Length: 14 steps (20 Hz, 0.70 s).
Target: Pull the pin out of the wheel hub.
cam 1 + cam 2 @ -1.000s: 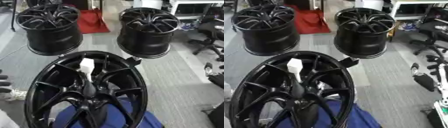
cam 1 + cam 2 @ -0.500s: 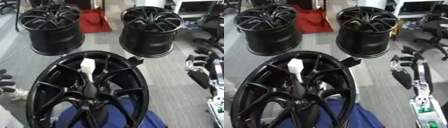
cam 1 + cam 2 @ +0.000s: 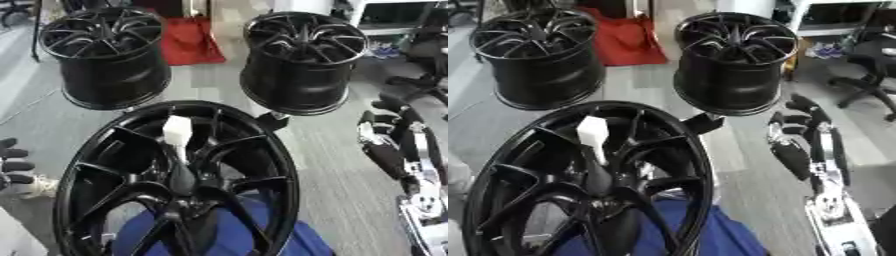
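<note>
A big black wheel stands tilted in the front, close to the camera, with its spokes facing up, and it leans over a blue cloth at the bottom edge. The pin is a white piece with a wider top; it sits in the upper part of the wheel, just above the dark hub, and no hand touches it. The right hand is at the right side of the wheel, apart from it, above the grey floor; its black fingers are bent and a little apart, and they hold nothing. The left hand shows only at the left edge, beside the rim; some dark fingers lie stretched there, not closed on anything. Two more black wheels stand behind, with a red cloth between them.
</note>
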{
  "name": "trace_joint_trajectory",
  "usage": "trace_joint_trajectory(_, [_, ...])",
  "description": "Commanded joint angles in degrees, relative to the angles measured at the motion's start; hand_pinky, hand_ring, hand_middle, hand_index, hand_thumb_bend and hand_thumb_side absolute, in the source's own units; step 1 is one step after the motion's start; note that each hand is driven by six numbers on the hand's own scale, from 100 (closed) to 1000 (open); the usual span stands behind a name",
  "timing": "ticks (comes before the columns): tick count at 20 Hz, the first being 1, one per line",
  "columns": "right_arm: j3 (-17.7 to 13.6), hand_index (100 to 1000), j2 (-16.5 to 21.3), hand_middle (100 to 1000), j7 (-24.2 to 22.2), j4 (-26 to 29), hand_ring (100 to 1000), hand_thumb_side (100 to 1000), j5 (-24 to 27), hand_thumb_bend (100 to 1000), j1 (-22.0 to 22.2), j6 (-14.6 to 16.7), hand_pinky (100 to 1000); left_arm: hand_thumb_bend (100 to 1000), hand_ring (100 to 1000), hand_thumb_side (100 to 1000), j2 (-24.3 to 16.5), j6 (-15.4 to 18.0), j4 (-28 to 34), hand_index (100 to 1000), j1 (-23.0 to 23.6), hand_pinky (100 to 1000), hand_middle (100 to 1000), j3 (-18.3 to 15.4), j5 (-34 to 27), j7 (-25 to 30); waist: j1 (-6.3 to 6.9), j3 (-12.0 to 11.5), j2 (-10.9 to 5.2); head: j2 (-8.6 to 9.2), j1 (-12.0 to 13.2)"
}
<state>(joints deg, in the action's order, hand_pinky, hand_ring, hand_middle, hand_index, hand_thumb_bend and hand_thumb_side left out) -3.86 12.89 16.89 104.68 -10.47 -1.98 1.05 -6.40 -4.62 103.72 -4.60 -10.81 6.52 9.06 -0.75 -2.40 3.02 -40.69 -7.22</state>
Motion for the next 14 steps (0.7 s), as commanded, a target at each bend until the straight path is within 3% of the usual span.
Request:
trace_joint_trajectory(1, [0.02, 845, 0.66, 745, -0.29, 0.65, 688, 283, 0.02, 115, -0.52, -0.01, 630, 100, 619, 746, -0.18, 0.11, 0.84, 810, -0.72, 556, 634, -0.02, -0.2, 0.34, -0.02, 0.0, -0.44, 0.19, 0.25])
trace_joint_trajectory(14, [0.22, 845, 0.63, 747, -0.52, 0.93, 684, 270, -0.83, 129, -0.26, -0.34, 633, 100, 626, 748, -0.1, -0.19, 0.59, 810, -0.67, 559, 646, 0.0, 0.16, -0.02, -0.05, -0.07, -0.3, -0.94, 1.41])
